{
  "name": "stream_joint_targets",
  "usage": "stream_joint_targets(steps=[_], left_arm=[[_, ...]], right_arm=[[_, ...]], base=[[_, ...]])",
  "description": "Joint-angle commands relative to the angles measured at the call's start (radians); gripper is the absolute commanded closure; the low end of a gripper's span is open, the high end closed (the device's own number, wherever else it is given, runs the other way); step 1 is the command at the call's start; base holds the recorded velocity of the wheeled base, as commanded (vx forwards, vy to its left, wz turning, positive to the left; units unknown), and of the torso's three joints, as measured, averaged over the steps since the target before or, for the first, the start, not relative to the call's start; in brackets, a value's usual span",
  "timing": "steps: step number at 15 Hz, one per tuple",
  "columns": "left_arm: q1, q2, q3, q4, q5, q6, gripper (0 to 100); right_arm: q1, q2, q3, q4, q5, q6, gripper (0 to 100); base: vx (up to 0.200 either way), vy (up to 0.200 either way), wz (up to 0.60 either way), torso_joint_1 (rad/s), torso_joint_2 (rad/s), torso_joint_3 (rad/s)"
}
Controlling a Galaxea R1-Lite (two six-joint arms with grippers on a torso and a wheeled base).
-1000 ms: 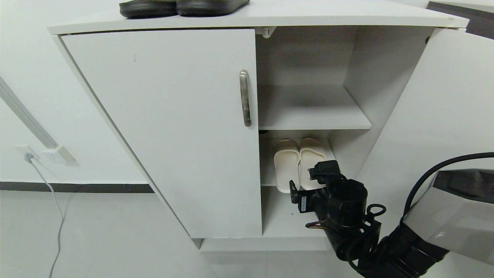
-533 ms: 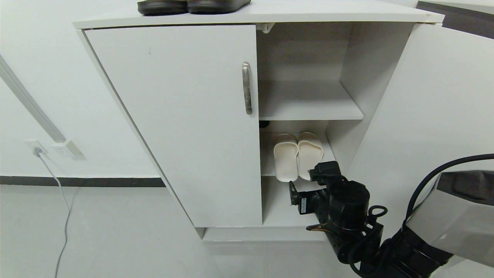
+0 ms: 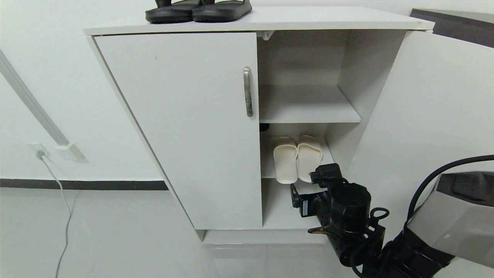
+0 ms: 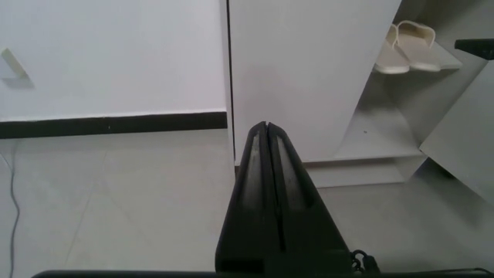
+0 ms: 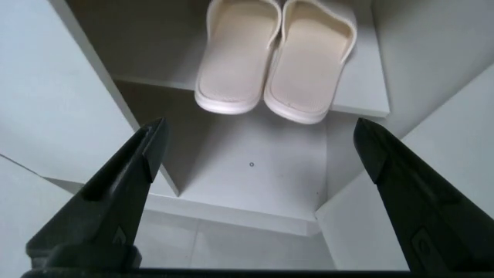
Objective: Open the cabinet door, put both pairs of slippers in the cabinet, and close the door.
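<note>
Black slippers [image 3: 198, 11]: dark, thick-soled pair, side by side and touching, on top of the white cabinet [image 3: 328, 19], above its shut left door [image 3: 185, 127]; cream slippers [image 3: 297, 158]: pale, smooth slip-ons, side by side and touching, toes toward the back, on the middle shelf inside the open right half, heels at the shelf's front edge. Count: two pairs, four slippers; one pair inside, one pair on top; two doors, one shut, one open; three shelf levels showing in the open half.

Around, left to right: slanted wall conduit [image 3: 31, 112]; wall socket [image 3: 37, 148] with a grey cable [image 3: 63, 208] hanging to the pale tiled floor [image 3: 96, 231]; dark skirting strip [image 3: 77, 184] along the wall; left door has a vertical metal handle [image 3: 248, 92] by its inner edge; upper shelf [image 3: 305, 106] bare; bottom shelf [image 3: 281, 208] bare; right door [image 3: 428, 108] swung wide outward.

Left gripper [image 4: 266, 127]: fingers pressed together, nothing between them, low over the floor, pointed at the foot of the shut door. Right gripper [image 5: 258, 143]: fingers spread wide, holding nothing, in front of the open half at bottom-shelf level, just below and before the cream pair, not touching it; it covers part of the bottom shelf in the head view.
</note>
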Motion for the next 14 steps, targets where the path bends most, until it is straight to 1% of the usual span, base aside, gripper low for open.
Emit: stream_joint_targets(steps=[1,4,6,9,12,14], left_arm=[[-0.002,0.002,0.000,0.000,0.000,0.000,100],[0.000,0.002,0.000,0.000,0.000,0.000,100],[0.000,0.002,-0.001,0.000,0.000,0.000,100],[-0.002,0.002,0.000,0.000,0.000,0.000,100],[0.000,0.002,0.000,0.000,0.002,-0.002,100],[0.000,0.002,0.000,0.000,0.002,-0.003,100]], right_arm=[[0.000,0.003,0.001,0.000,0.000,0.000,0],[0.000,0.001,0.001,-0.003,0.000,0.000,0],[0.011,0.001,0.004,-0.029,0.000,-0.001,0],[0.032,0.000,0.040,-0.049,0.003,-0.029,0],[0.037,0.000,0.044,-0.053,0.008,-0.029,0],[0.038,0.000,0.046,-0.053,0.011,-0.027,0]], base=[[0.000,0.000,0.00,0.012,0.00,0.178],[0.000,0.000,0.00,0.001,0.00,0.193],[0.000,0.000,0.00,-0.002,0.00,0.132],[0.000,0.000,0.00,0.002,0.00,0.019],[0.000,0.000,0.00,0.000,0.00,0.000],[0.000,0.200,0.00,0.005,0.00,0.007]])
